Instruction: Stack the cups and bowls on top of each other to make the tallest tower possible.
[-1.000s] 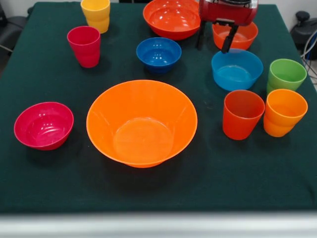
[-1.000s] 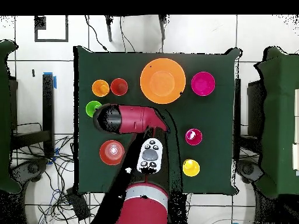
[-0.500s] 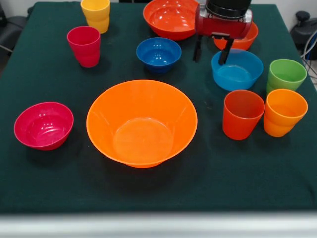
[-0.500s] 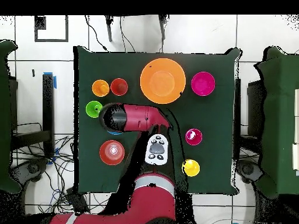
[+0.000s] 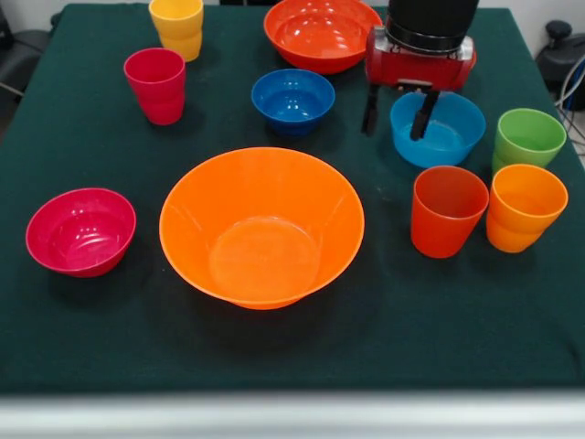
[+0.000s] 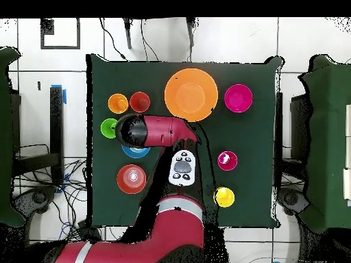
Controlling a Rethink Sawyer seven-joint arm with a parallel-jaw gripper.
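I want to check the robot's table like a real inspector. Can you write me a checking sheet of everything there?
Surface: table with a dark green cloth, flat.
Job's things: big orange bowl in the middle; magenta bowl; dark blue bowl; light blue bowl; red-orange bowl. Cups all upright: yellow cup, crimson cup, green cup, orange cup, red-orange cup. Nothing stacked.
Clutter: nothing seen.
Hand: hand open, over the light blue bowl's rim, holding nothing.
Cables: cables on the floor beside the table.
Surroundings: tiled floor, other green tables at the sides.

Green-clothed table [image 5: 82, 302] carries scattered cups [image 5: 155, 84] and bowls [image 5: 261, 225] — all upright (none stacked).
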